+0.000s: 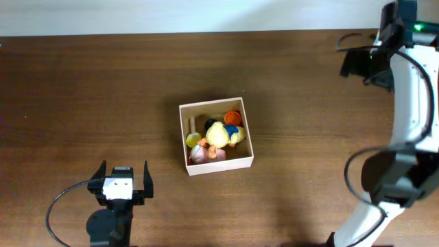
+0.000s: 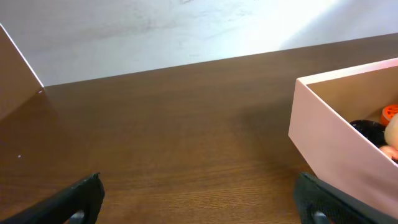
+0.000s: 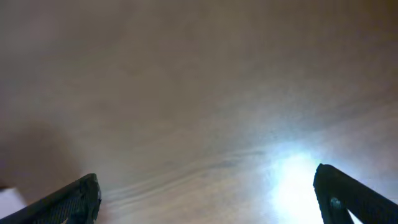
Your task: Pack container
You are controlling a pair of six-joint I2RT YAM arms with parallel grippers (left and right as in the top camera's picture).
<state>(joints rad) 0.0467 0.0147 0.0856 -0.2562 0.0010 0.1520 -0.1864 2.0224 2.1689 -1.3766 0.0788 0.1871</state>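
Legible texts, labels, brands, numbers, signs: none in any view; the container (image 1: 221, 165) has plain, unprinted outer walls.

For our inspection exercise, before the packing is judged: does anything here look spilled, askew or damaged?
Nothing serious. The container sits slightly turned against the grain of the table, and its walls look intact. The toys all lie inside it, heaped toward one side; none lies outside.
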